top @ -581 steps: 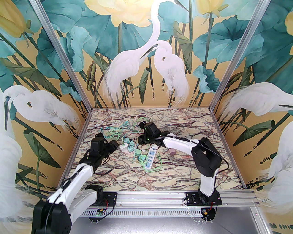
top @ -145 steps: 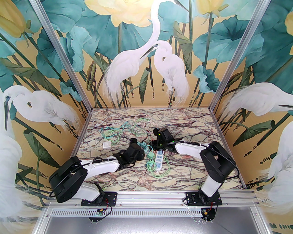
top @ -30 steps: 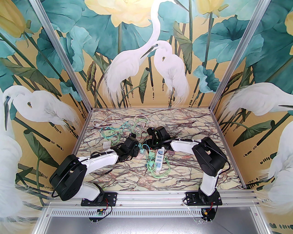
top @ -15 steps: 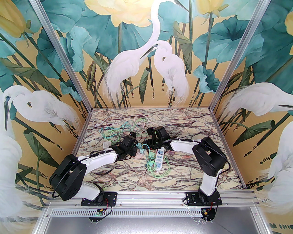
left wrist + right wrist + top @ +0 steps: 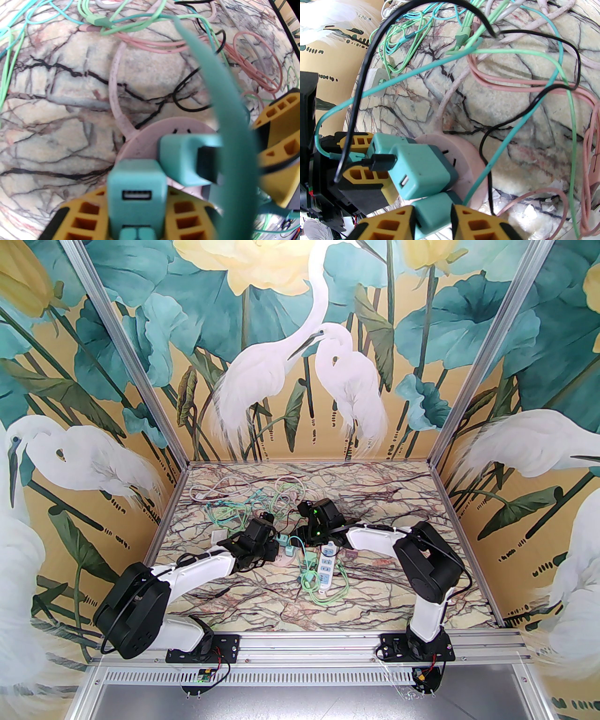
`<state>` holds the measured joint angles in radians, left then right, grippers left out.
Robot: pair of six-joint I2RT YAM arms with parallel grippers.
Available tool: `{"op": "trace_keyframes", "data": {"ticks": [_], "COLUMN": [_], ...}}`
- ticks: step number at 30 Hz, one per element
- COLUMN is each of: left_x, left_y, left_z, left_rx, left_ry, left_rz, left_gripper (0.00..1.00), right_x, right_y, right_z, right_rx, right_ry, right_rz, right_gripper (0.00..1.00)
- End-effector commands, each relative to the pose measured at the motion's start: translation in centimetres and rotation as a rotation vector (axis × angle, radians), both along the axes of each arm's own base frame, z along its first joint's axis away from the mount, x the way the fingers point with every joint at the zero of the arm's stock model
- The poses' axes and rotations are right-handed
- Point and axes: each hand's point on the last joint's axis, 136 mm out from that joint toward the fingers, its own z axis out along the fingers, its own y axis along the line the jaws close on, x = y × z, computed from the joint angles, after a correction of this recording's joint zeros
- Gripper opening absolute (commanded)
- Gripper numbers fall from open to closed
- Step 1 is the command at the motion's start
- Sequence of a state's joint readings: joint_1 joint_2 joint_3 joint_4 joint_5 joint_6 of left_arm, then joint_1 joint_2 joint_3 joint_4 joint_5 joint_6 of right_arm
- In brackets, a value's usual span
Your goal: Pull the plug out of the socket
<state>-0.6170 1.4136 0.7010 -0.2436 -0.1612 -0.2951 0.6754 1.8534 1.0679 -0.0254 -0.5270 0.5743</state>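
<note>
My left gripper (image 5: 136,211) just clamps shut on plug (image 5: 136,178), seated in socket (image 5: 150,131), while right gripper (image 5: 432,218) pinches neighbour plug (image 5: 433,204), bracing. Now pull.

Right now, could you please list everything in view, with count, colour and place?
socket: one, pink, round, middle of the table.
charger: three, teal, plugged in the socket.
power strip: one, white with blue outlets, right of the socket.
small block: one, pink, just right of the power strip.
adapter: one, white, left of the socket.
cable: many, green, teal, pink, white, black, tangled mostly behind the socket.
table: one, marbled.
left fingers: two, yellow, closed on one charger.
right fingers: two, yellow, closed on another charger.
</note>
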Motion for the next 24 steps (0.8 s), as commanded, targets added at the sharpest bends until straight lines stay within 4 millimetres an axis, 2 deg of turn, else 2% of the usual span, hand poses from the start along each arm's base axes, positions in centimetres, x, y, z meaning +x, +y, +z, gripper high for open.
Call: {"op": "trace_keyframes", "data": {"ticks": [1, 11, 14, 19, 24], "left_x": [0.3, -0.4, -0.4, 0.0, 0.0], "left_y": [-1.9, -3.4, -3.4, -2.5, -2.0], "left_z": [2.5, 1.0, 1.4, 2.8, 3.7], "left_rx": [-0.017, 0.046, 0.019, -0.167, -0.257], "left_ry": [-0.07, -0.027, -0.019, 0.03, 0.042], "left_rz": [-0.054, -0.116, -0.093, -0.031, -0.009], "left_gripper": [0.18, 0.18, 0.15, 0.14, 0.14], "right_x": [-0.8, -0.9, -1.0, -1.0, -1.0], "right_y": [-2.7, -2.6, -2.6, -2.7, -2.6], "right_z": [-5.8, -6.2, -6.3, -6.4, -6.4], "right_rx": [-0.207, -0.226, -0.232, -0.237, -0.237], "right_ry": [0.064, 0.064, 0.065, 0.065, 0.065], "right_rz": [-0.048, -0.041, -0.04, -0.04, -0.038], "right_gripper": [0.33, 0.32, 0.32, 0.32, 0.32]}}
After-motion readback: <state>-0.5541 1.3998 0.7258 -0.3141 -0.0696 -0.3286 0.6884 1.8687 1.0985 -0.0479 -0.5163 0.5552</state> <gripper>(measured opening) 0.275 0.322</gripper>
